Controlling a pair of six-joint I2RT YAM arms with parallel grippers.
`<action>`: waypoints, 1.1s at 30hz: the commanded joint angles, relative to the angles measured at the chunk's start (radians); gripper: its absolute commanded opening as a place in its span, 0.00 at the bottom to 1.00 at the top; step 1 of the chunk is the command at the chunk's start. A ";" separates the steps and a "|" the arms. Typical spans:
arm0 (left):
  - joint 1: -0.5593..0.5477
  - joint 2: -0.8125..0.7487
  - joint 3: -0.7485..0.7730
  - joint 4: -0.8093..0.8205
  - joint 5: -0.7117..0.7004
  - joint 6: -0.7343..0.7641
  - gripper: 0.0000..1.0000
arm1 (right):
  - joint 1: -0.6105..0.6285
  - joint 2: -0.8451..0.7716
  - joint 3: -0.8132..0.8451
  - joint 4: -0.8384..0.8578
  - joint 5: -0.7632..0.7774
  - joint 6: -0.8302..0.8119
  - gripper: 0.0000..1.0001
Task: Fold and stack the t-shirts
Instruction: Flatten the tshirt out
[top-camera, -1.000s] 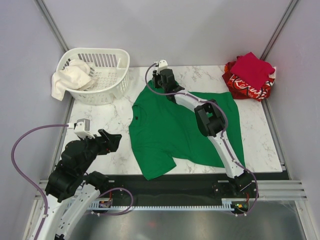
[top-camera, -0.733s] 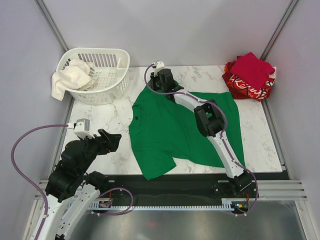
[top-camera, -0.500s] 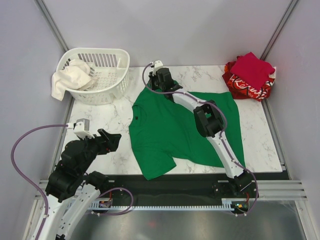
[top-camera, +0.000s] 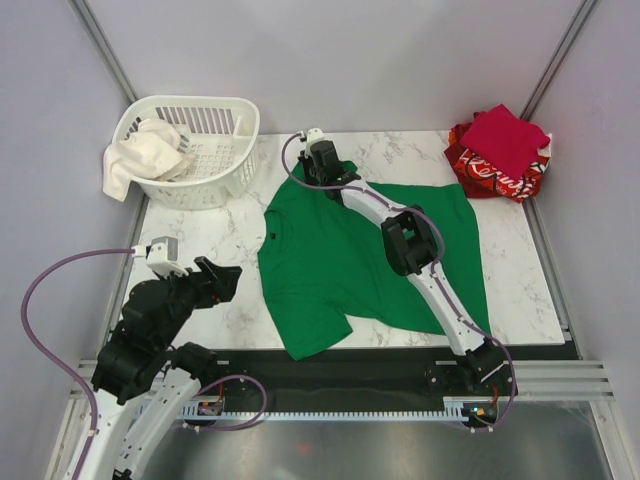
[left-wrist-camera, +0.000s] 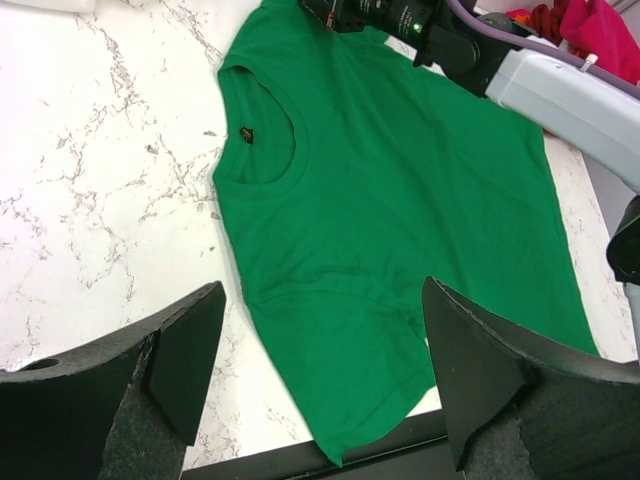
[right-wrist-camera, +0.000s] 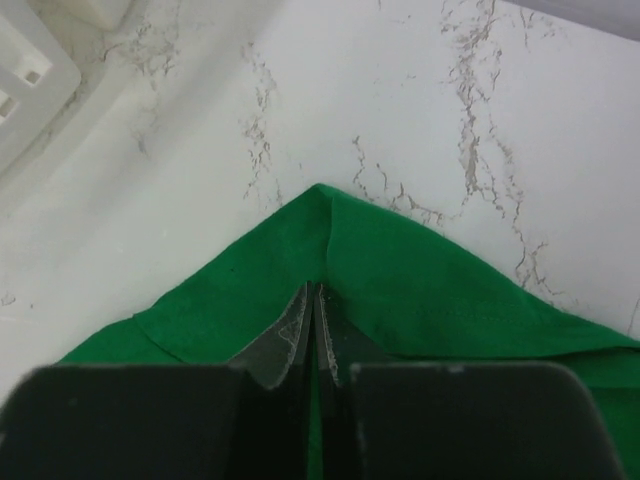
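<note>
Top view: green t-shirt (top-camera: 320, 260) spread flat right of the basket (top-camera: 190, 101); crimson t-shirt (top-camera: 505, 135) atop the printed red t-shirt (top-camera: 485, 178), farther right. Left wrist: left gripper (left-wrist-camera: 322, 310) spread wide, empty. Right wrist: right gripper (right-wrist-camera: 312, 310) clamped on the green sleeve's corner nearest the basket.

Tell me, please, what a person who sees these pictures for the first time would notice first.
The bright green cloth t-shirt spread flat across the middle of the white marbled table stands out most. The right gripper is shut on its far sleeve, near the white slatted plastic basket. At the far right corner lies a folded crimson t-shirt on a red t-shirt with white print.
</note>
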 joint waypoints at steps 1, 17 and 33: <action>0.008 0.015 -0.001 0.040 0.015 0.042 0.87 | -0.003 0.029 0.104 -0.022 0.039 -0.004 0.09; 0.013 0.030 -0.001 0.041 0.020 0.042 0.87 | -0.271 -0.101 -0.007 0.642 0.398 0.212 0.41; 0.002 0.463 0.088 0.137 0.081 0.016 0.85 | -0.129 -1.183 -1.023 0.193 0.215 0.193 0.89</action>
